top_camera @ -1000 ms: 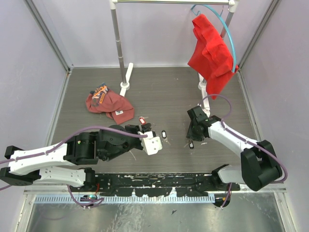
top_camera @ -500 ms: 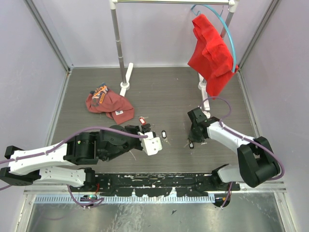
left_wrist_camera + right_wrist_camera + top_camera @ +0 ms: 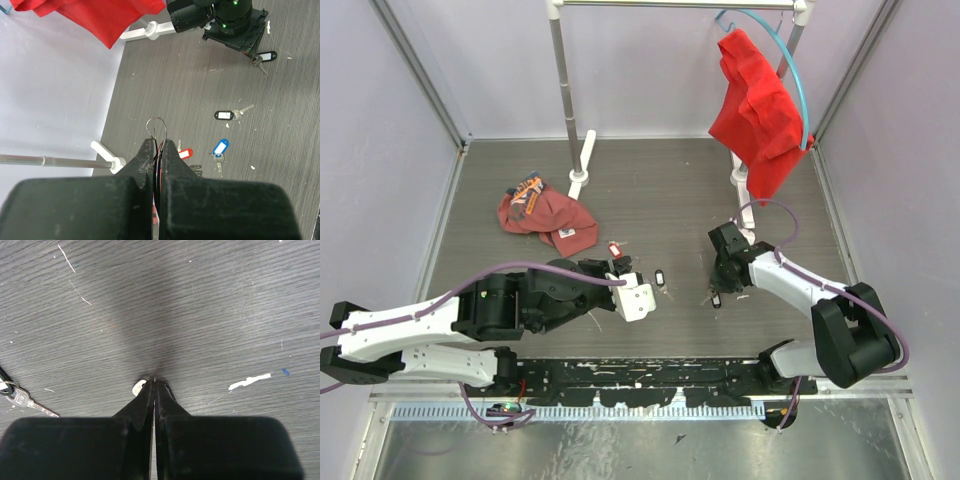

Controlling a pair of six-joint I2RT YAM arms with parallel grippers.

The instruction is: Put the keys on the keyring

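My left gripper (image 3: 638, 298) is shut on the keyring (image 3: 156, 127), a thin wire loop that sticks out past the fingertips above the floor. A red streak shows between its fingers. Loose keys lie on the dark floor: a red-tagged one (image 3: 185, 153), a blue-tagged one (image 3: 220, 147) and a black-tagged one (image 3: 225, 115). Another black-tagged key (image 3: 265, 56) lies beside my right gripper (image 3: 235, 27). My right gripper (image 3: 154, 382) is shut with its tips on the floor, and that key (image 3: 25, 400) lies right at its fingertips. A white fleck (image 3: 138, 387) shows by the tips.
A red cloth (image 3: 755, 105) hangs on a blue hoop hanger (image 3: 798, 80) from the rack at the back right. The rack's left pole (image 3: 565, 95) stands at the back. A crumpled red garment (image 3: 545, 215) lies at left. Walls close in both sides.
My right arm has shifted slightly, with its gripper staying down at the floor by the black-tagged key. My left arm and the keyring have not moved.
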